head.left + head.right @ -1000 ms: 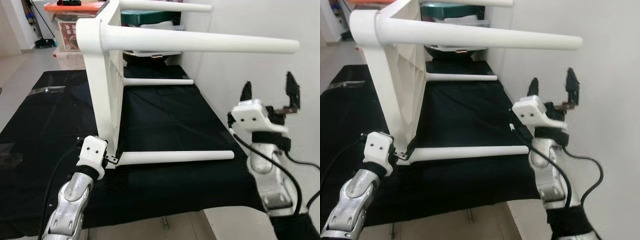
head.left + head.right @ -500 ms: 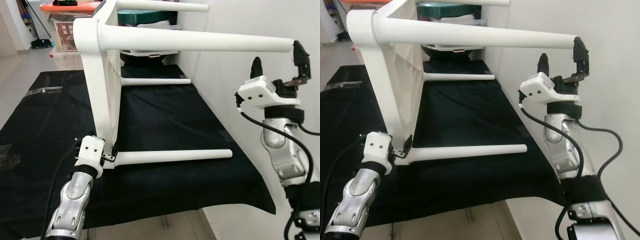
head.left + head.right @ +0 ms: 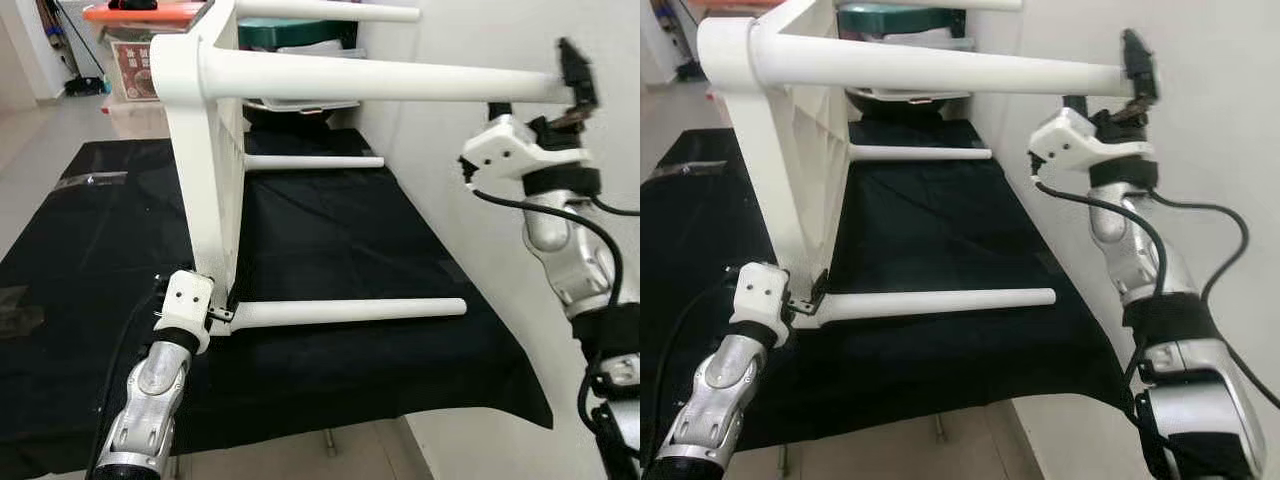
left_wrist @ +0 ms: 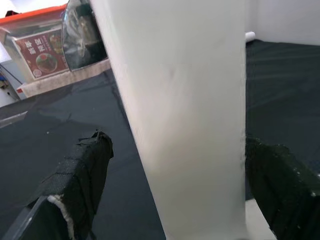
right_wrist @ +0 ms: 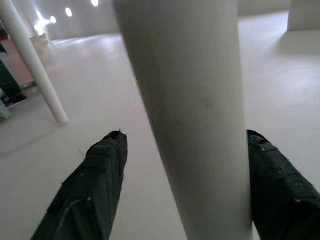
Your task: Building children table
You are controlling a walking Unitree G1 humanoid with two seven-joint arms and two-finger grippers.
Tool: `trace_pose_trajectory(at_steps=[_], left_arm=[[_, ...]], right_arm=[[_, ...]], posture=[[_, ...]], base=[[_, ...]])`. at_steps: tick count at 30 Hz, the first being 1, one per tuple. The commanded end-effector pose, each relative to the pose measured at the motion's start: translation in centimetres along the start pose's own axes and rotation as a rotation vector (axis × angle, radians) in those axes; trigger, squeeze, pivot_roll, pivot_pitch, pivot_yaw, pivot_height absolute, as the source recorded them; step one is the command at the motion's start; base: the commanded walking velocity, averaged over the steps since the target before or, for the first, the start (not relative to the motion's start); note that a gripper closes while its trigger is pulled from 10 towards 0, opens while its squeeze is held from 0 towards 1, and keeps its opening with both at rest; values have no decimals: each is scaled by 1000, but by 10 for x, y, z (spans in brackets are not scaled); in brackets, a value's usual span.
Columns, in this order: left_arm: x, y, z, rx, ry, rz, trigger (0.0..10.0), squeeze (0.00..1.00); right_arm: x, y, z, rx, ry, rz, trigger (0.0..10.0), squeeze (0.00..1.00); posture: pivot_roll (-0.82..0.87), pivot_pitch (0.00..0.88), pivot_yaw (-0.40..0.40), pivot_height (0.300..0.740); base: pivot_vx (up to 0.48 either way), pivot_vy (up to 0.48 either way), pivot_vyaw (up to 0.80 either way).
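White children's table (image 3: pixel 205 170) lying on its side on a black cloth (image 3: pixel 330 240) over a work surface, its 4 legs pointing toward the wall (image 3: pixel 470 40) on the robot's right; the tabletop stands on edge. Left gripper (image 3: pixel 222 315) at the lower near corner, where the lower near leg (image 3: pixel 350 312) joins the top; in the left wrist view its fingers (image 4: pixel 82 172) sit spread on either side of the white part, not visibly pressing it. Right gripper (image 3: pixel 560 85) raised at the free tip of the upper near leg (image 3: pixel 400 80); in the right wrist view its fingers (image 5: pixel 95 187) straddle the leg, apart, with a gap on one side. Step in hand, by judgement: bracketing the assembled table at 2 points, probably to tighten a leg or turn the table upright; next move calls for both grippers to close firmly before any lift or rotation, since a loose hold on the smooth round leg could slip. Storage boxes (image 3: pixel 135 60) stand beyond the cloth.
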State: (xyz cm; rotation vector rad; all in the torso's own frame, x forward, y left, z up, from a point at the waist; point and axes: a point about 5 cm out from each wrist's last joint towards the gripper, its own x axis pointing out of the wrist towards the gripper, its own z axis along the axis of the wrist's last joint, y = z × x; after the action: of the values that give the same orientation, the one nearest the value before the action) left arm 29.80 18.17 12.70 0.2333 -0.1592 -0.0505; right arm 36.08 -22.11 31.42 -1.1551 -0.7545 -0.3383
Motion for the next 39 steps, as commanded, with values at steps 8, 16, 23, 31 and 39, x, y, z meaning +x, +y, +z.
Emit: trace_pose_trajectory(at_steps=[8, 16, 23, 31, 39], left_arm=[[1, 2, -5, 20, 13, 2, 10000, 0], [9, 1, -14, 32, 35, -4, 10000, 0], [21, 11, -3, 96, -14, 22, 10000, 0], [35, 45, 33, 274, -170, 132, 10000, 0], [42, 75, 75, 425, -308, 184, 10000, 0]], right_arm=[[-2, 11, -4, 46, 22, 65, 0, 0], [2, 8, -1, 72, 2, 50, 0, 0], [-1, 13, -9, 234, 118, 60, 0, 0], [-13, 29, -18, 416, 277, 93, 0, 0], [-22, 49, -23, 637, 461, 143, 0, 0]], posture=[[8, 0, -67, 740], [-5, 0, -62, 740], [-9, 0, -58, 740], [-2, 0, -58, 740], [10, 0, -57, 740]], base=[[0, 0, 0], [0, 0, 0], [0, 0, 0], [0, 0, 0], [0, 0, 0]])
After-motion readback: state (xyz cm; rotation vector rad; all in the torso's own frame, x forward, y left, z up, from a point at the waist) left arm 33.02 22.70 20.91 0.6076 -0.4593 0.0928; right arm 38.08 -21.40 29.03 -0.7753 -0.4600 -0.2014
